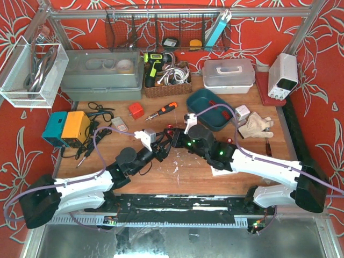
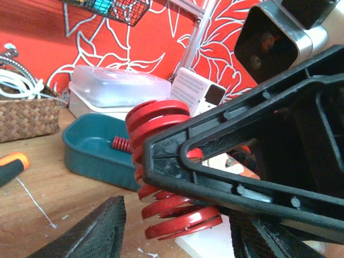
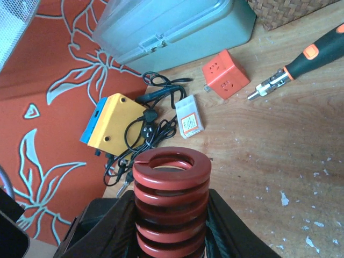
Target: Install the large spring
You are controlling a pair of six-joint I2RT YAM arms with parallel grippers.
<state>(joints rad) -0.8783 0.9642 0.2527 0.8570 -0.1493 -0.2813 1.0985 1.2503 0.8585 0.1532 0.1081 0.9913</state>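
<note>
Right gripper (image 3: 171, 232) around large spring (image 3: 172, 185)

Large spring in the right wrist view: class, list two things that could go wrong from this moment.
1. The large spring is pinched on its rounded coils by the right gripper, so it may slip or pop out.
2. The left gripper, open, sits very close to the spring and the black frame in front of it, so the two arms may collide.
</note>
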